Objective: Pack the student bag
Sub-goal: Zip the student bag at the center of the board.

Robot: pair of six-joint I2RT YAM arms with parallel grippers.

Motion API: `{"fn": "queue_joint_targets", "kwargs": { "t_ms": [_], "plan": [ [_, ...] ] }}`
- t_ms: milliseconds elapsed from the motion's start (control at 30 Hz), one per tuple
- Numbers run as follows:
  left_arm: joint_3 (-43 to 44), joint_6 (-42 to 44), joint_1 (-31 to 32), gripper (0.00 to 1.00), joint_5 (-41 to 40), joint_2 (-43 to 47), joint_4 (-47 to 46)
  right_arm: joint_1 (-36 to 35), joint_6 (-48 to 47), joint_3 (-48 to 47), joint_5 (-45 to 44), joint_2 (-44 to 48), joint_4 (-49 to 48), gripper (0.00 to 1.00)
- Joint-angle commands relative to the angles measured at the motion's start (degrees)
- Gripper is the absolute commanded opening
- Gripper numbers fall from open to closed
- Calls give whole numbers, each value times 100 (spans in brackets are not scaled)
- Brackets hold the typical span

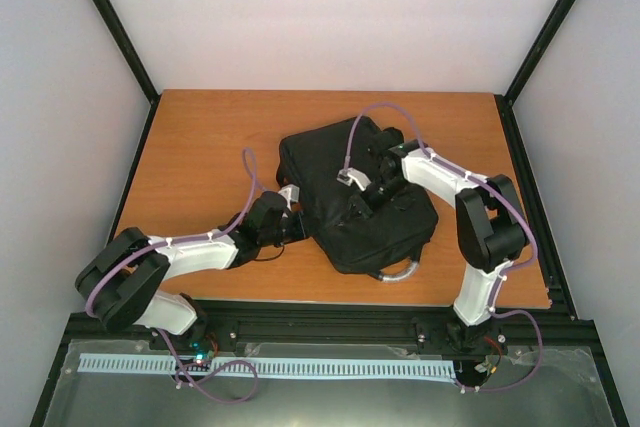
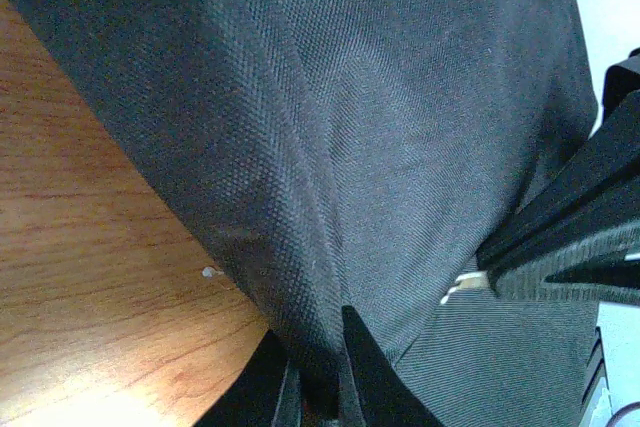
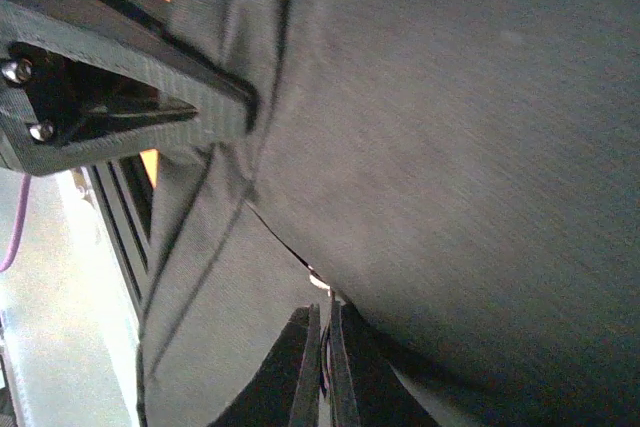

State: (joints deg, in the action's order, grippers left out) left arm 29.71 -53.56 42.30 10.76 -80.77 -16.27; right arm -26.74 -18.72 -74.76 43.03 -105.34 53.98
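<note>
left gripper (image 2: 318, 387): fingers drawn in, clamped on a fold of black fabric at the left edge of the student bag (image 1: 325, 162)
left contact: the fold runs up from between the fingers; wood of the table (image 2: 90, 247) shows just left of it
right gripper (image 3: 325, 367): fingers together, tips down on the bag's top panel near its middle
right contact: small pale bit (image 3: 318, 280) just above the tips; can't tell if anything is pinched, view too tight and dark
bag vs grippers: left one at its left side, right one over its top, the two near each other
bag pose: lies flat mid-table, turned at an angle to the table edges
loop handle (image 1: 400, 272): grey, at the bag's near-right corner, toward the right arm's base
support: bag sits wholly on the wood
</note>
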Motion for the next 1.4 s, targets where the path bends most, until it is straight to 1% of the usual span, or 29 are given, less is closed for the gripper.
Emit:
{"fn": "queue_joint_targets", "kwargs": {
  "t_ms": [0,267,400,733,1167,1367],
  "plan": [
    [-62,216,32,1,-141,191,148,499,-313,65,-410,271,336,3],
    [-71,236,32,1,-180,148,175,1265,-778,30,-530,365,676,3],
    [-58,261,32,1,-207,114,201,1837,-1018,21,-645,315,772,3],
    [-32,278,24,1,-258,30,239,2856,-1494,-135,-816,4,953,3],
    [-10,318,1,1,-279,-8,289,3804,-1773,-624,-842,-527,1043,3],
    [-18,335,5,1,-305,-4,313,3979,-1796,-637,-813,-641,1006,3]
  ]
}}
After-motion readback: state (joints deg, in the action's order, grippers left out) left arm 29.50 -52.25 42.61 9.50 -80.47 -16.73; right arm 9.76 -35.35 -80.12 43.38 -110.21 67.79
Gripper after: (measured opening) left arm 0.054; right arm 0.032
